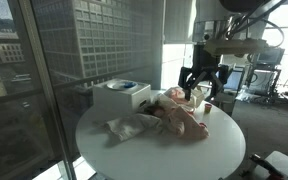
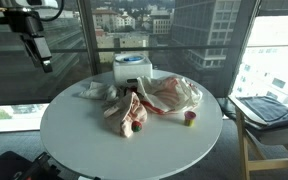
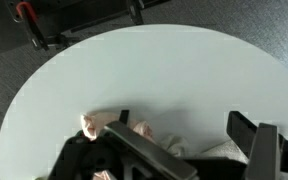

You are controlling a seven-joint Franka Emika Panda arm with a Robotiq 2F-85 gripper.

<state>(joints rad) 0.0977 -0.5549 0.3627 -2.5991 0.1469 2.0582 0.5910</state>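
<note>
wrist view looks past the fingers onto the round white counter, with an edge of the pink cloths showing low between them. the fingers stand wide apart, released, with nothing in them. the cloths lie heaped about the middle of the counter in both exterior views, one part spread loosely toward a small red thing near the rim. a grey cloth lies just beside the pile, and a white box stands behind it toward the window. judging by how things lie, the work on the cloths is at its very start: the pile looks undisturbed, nothing is lifted, nothing is touched, and no grip is yet made. the arm comes in from high up at the counter's side. in an exterior view the fingers hang in the air above the rim, well apart from the pile and clear of the surface. they point downward and, it seems, tilt a little inward toward the cloths, which fits the wrist view, where the pile sits just under them.
</note>
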